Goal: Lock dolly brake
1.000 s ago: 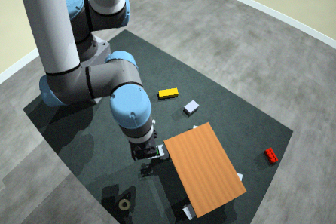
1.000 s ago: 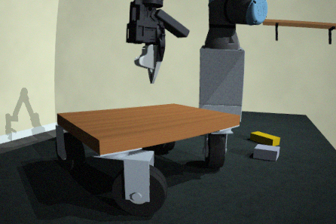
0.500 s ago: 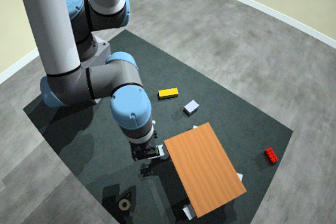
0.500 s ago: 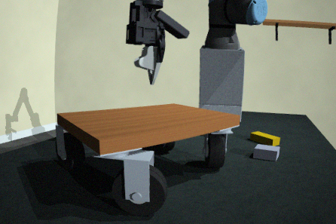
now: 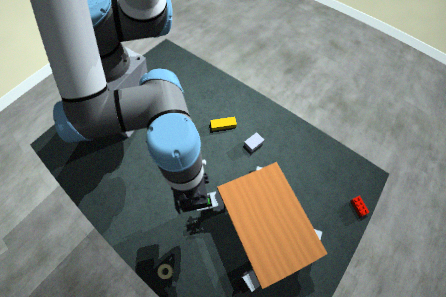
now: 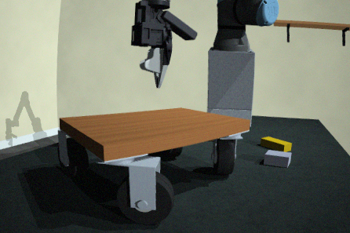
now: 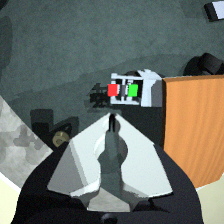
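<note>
Looking from the top, the gripper (image 5: 196, 202) hangs just beside the dolly (image 5: 272, 224) corner. From the exterior view, its fingers (image 6: 158, 78) are clenched on nothing, above the deck. In the wrist view, the brake pedal (image 7: 123, 90) lies ahead; pressing off-centre may hit the green end and leave it unlocked.

Small yellow rectangular block (image 5: 223, 123), pale grey cube (image 5: 254, 142), red studded brick (image 5: 360, 205), all well apart from the claw (image 5: 196, 203), tape roll (image 5: 165, 270) nearer.
</note>
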### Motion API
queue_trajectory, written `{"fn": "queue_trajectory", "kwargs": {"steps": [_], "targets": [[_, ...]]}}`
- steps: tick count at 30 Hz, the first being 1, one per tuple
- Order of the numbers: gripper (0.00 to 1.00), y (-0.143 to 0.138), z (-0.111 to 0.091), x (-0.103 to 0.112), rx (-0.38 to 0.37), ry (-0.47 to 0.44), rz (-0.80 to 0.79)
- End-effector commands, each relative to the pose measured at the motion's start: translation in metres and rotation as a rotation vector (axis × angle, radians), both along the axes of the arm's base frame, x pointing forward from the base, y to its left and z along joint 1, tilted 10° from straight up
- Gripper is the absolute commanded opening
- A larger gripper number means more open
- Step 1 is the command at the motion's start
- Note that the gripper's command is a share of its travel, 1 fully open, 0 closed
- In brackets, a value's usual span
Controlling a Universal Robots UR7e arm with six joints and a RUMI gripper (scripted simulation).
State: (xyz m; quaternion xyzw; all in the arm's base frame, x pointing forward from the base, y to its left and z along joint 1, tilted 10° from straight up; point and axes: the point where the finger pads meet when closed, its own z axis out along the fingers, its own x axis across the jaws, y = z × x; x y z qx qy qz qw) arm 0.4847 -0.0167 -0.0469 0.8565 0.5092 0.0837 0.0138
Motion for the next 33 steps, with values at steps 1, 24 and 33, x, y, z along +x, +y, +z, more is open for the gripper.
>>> {"fn": "queue_trajectory", "kwargs": {"steps": [1, 24, 33], "targets": [[0.00, 0.000, 0.000, 0.000, 0.000, -0.001, 0.000], [0.00, 0.001, -0.019, 0.004, -0.001, -0.002, 0.000], [0.00, 0.002, -0.036, 0.007, -0.001, -0.002, 0.000]]}}
